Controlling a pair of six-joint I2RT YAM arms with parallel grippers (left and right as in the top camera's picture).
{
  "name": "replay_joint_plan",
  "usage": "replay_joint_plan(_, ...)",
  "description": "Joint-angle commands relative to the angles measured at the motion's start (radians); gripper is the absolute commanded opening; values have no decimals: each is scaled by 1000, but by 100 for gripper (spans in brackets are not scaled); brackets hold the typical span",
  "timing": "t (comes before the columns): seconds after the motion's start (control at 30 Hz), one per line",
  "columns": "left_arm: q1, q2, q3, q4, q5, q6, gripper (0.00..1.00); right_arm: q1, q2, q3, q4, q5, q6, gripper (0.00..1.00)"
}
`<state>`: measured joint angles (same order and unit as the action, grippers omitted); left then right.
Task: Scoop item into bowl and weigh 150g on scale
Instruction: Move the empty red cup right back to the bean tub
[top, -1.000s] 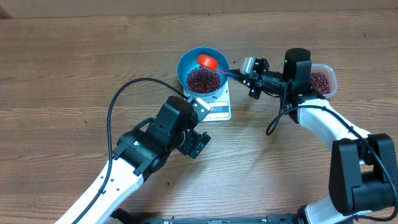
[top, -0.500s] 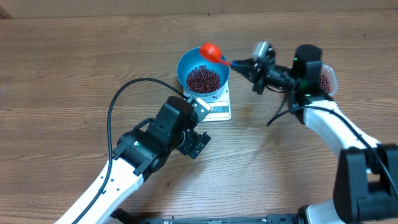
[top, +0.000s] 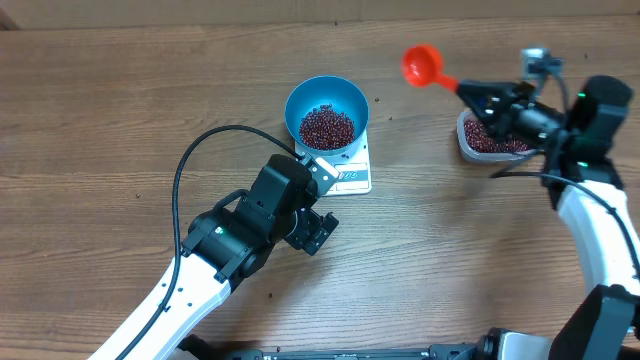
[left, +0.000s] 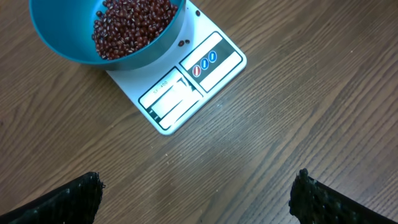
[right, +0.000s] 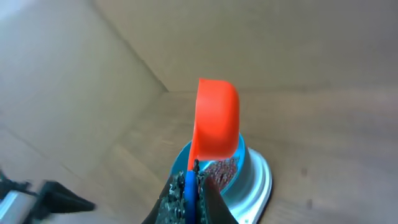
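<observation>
The blue bowl (top: 326, 100) stands on the white scale (top: 354, 177) with a heap of maroon beans (top: 326, 128) inside. My left gripper (top: 318, 232) hangs open over bare wood in front of the scale, its fingertips (left: 78, 198) wide apart. In the left wrist view the bowl (left: 59, 43), its beans (left: 132, 25) and the scale (left: 205, 68) lie ahead. My right gripper (top: 482, 100) is shut on the blue handle of a red scoop (top: 420, 65), held in the air right of the bowl. No beans show in the scoop (right: 217, 118); the bowl (right: 247, 173) lies beyond it.
A clear plastic tub (top: 466, 140) of the same beans sits at the right, partly under my right gripper. The left arm's black cable (top: 190, 160) loops over the table left of the scale. A few stray beans lie on the scale beside the bowl.
My right gripper has carried the scoop from above the bowl up and to the right, uncovering the tub. The left arm has stayed still.
</observation>
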<state>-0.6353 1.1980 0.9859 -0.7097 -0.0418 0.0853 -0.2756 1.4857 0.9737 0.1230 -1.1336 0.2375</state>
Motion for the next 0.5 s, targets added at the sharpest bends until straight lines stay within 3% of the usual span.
replay_joint_plan(0.0,2,10,-2,4,-7,12,99,-79,-17,3,-39,-126,95,4)
replay_joint_plan(0.3,2,10,-2,3,-7,12,99,-167,-19,3,-77,-166,95,4)
replay_joint_plan(0.47,2,10,-2,3,-7,12,99,-167,-36,3,-175,-53,67,4)
